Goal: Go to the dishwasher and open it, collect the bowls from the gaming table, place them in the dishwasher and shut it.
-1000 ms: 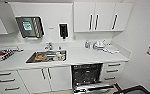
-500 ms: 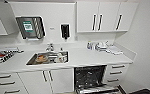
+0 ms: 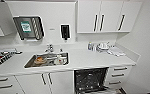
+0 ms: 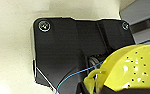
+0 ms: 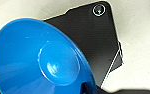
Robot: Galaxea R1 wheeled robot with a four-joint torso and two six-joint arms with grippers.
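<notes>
A round bright-blue plastic bowl (image 5: pixel 41 57) is held at the right gripper; a speckled yellow bowl (image 4: pixel 131 67) at the left; the built-in dishwasher (image 3: pixel 90 80) is seen open.

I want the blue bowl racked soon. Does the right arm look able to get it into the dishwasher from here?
Probably not without driving closer first, though the dishwasher is open with its dark racks exposed under the counter. The blue bowl fills the right wrist view, apparently carried. Nothing visibly blocks the opening.

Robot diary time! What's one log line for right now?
place: kitchen counter | dishwasher: open, racks showing | left wrist view: yellow bowl close up | right wrist view: blue bowl close up | sink: holds dishes
</notes>
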